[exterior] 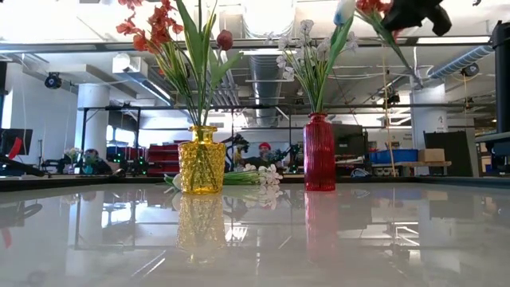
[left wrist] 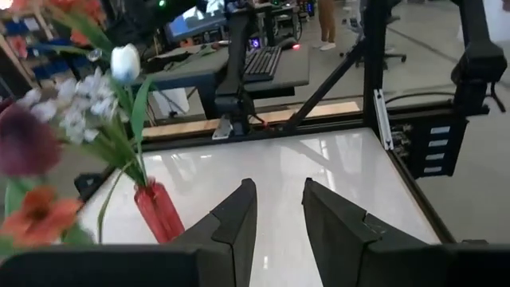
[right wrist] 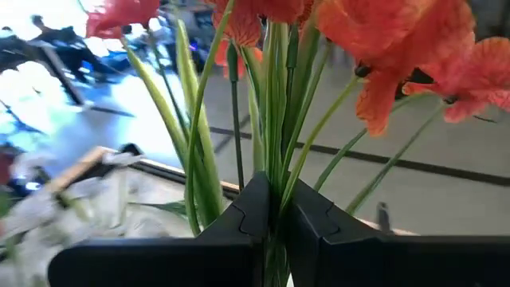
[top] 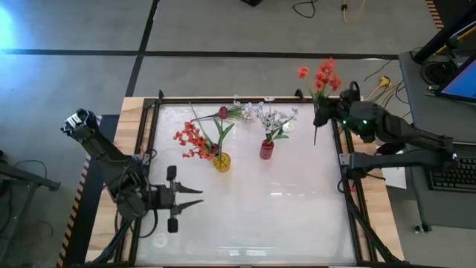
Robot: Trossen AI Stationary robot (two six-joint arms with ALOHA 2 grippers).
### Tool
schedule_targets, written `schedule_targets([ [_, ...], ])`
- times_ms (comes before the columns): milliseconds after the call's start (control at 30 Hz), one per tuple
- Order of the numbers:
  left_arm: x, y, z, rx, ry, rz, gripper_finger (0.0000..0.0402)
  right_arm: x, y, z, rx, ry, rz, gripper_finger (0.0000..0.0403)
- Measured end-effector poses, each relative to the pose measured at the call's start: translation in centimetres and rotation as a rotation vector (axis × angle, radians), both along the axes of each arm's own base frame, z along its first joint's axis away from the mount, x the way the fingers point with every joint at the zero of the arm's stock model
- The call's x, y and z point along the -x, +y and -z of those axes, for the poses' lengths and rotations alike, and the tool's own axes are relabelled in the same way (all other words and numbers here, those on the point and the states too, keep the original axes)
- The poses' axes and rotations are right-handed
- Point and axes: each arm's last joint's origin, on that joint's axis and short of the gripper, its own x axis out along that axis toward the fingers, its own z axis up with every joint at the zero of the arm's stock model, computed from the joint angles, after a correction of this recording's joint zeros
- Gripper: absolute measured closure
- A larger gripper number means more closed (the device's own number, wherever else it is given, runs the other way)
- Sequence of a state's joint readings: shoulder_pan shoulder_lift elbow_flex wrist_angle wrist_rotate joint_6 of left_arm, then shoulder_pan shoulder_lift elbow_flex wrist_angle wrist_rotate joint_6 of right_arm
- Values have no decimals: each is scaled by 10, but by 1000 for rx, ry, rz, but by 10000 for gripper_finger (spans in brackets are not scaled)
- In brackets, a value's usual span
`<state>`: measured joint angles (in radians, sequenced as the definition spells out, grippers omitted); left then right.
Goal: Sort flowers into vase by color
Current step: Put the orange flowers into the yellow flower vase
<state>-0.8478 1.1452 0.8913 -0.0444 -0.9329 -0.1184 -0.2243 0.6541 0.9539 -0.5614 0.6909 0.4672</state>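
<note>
My right gripper (top: 324,113) is shut on a red-orange blossom spray (top: 320,76), held in the air over the table's far right corner. A yellow vase (top: 222,161) stands on the table with a red-orange spray (top: 192,140) and a dark red tulip (top: 222,113) stuck in it. To its right, a red vase (top: 266,150) holds white sprays and a white tulip bud (top: 277,120). More white flowers (top: 245,110) lie flat by the far edge. My left gripper (top: 187,198) is open, high over the near left part of the table, and points toward the red vase (left wrist: 158,211). My right gripper pinches the spray's bundle of green stems (right wrist: 275,171) between its two fingers, below the blossoms (right wrist: 398,40). The fingers come from the table's right side and lie across the stems. The spray is lifted clear, and its lower stem (exterior: 398,56) hangs free below the fingers.
A black frame (top: 152,141) rims the white table. The near half of the tabletop (top: 275,223) holds nothing. A desk with a keyboard (top: 454,175) stands to the right of the table, and cables lie on the floor beyond it.
</note>
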Motion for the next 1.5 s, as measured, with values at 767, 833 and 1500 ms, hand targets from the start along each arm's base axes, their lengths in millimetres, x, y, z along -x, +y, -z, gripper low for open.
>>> schedule_targets([
  [767, -73, -32, -17, -150, -143, 142, 311, 3, 65, -35, 393, -428, -1102, 385],
  [833, -76, -31, -17, -124, -162, 127, 311, -7, 75, -29, 352, -411, -1209, 385],
  [1500, -98, -38, 3, -70, -183, 107, 224, -116, 185, 60, 495, -389, -1118, 385],
])
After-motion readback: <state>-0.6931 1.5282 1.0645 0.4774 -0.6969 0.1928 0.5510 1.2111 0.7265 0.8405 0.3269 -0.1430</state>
